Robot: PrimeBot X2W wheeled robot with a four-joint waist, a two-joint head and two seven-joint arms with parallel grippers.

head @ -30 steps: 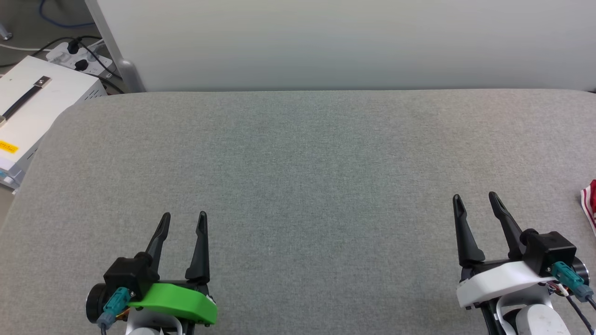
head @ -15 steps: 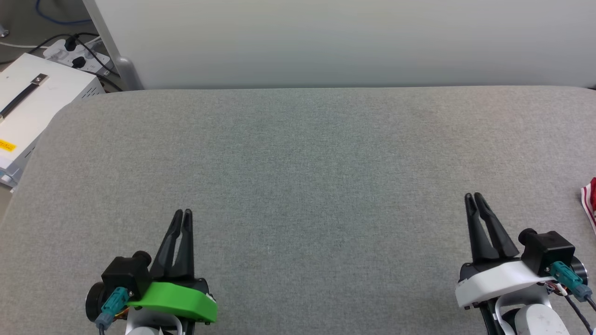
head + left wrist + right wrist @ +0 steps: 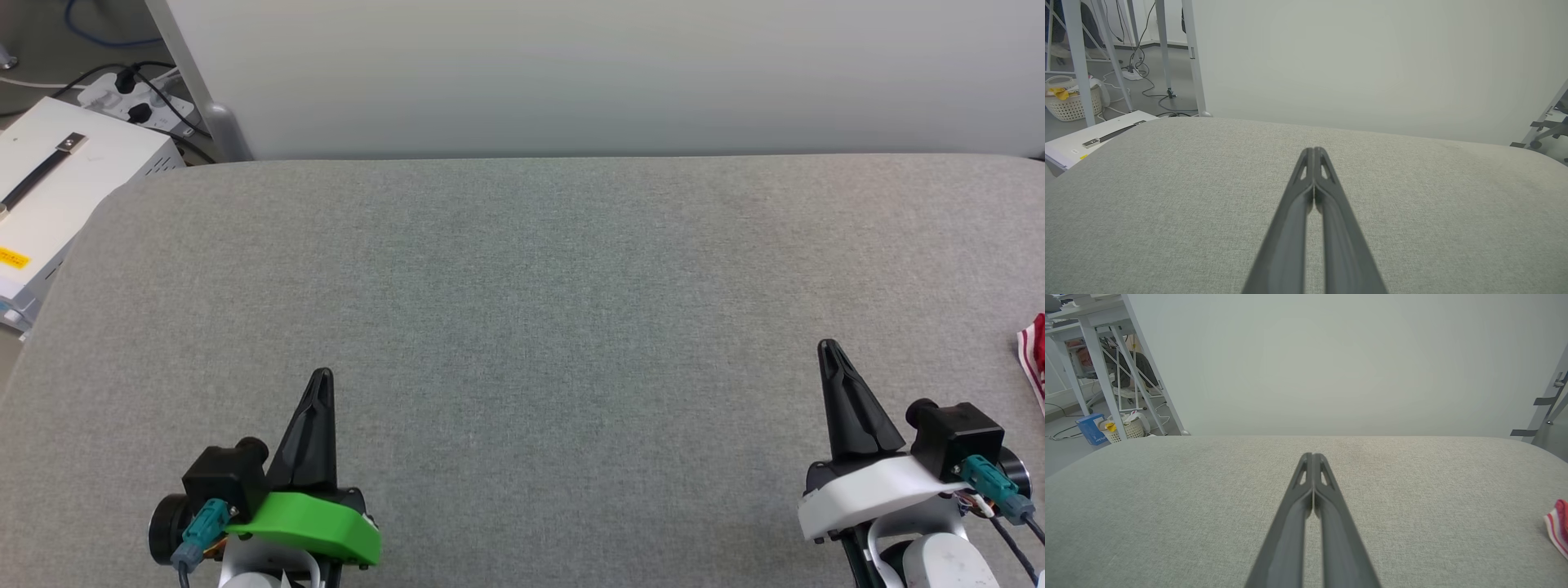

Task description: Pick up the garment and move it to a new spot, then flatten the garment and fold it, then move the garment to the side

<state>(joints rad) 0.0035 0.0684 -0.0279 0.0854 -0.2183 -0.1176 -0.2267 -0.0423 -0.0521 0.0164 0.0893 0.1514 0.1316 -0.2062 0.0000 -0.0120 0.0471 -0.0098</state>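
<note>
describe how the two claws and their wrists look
The left claw has two long, dark, tapering fingers with small slots near the tips, a bright green wrist cover and a black block carrying a teal plug. The right claw has the same fingers, block and plug, but a white wrist cover, with thin dark and red wires trailing beside it.

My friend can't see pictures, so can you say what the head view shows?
Two shut, empty robot end effectors point across a wide grey cloth-covered table: the left end effector at lower left, the right end effector at lower right. A corner of the red-and-white garment peeks in at the right edge.
</note>
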